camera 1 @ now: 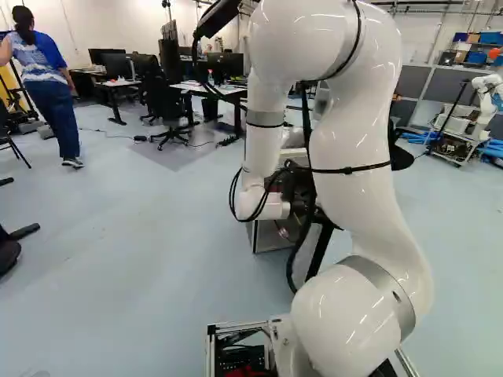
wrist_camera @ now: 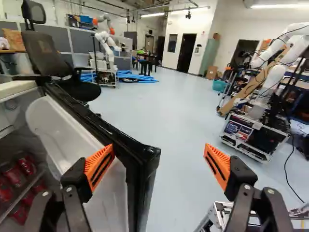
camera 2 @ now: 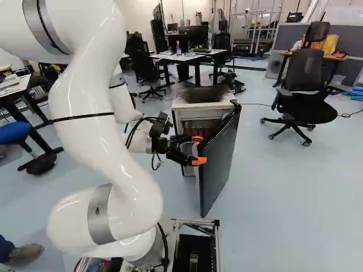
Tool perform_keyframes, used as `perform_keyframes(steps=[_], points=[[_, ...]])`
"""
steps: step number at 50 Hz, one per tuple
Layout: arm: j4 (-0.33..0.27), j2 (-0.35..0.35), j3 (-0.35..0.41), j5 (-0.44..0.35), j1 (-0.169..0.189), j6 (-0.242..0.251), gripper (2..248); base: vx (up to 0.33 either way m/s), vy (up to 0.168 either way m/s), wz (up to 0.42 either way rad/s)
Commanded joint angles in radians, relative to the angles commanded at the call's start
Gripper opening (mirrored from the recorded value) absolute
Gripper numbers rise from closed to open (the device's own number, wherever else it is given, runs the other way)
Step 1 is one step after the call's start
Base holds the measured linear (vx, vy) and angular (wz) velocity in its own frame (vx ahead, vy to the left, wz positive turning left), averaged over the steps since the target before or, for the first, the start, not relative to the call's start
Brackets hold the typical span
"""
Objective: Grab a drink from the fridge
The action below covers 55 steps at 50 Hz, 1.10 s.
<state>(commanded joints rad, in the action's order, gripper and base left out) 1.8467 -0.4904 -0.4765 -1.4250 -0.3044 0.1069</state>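
In the right base view my gripper [camera 2: 198, 149] stands at the fridge [camera 2: 205, 106], by the inner side of its swung-out dark door [camera 2: 220, 161]. The wrist view has the gripper [wrist_camera: 158, 162] wide open. One finger with its orange pad [wrist_camera: 99, 166] overlaps the white inner side of the door [wrist_camera: 108, 191], close to the dark edge; whether it touches cannot be told. The other finger stands out past that edge, with floor behind it. Red cans [wrist_camera: 15, 175] lie on a wire shelf inside the fridge, beyond the door-side finger.
An office chair [camera 2: 305, 85] stands beyond the door to the right in the right base view. Desks with monitors [camera 2: 195, 54] are behind the fridge. Another robot [wrist_camera: 273, 72] on a cart shows in the wrist view, and one more [wrist_camera: 105, 46] farther off.
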Motion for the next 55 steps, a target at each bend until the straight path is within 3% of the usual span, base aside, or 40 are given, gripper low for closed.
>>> perform_keyframes(steps=[15,55], points=[[0.040,-0.006,-0.033,-0.004,0.110,0.000,247,0.000,0.000,0.000],[0.040,-0.045,-0.187,0.025,0.411,0.000,247,0.000,0.000,0.000]])
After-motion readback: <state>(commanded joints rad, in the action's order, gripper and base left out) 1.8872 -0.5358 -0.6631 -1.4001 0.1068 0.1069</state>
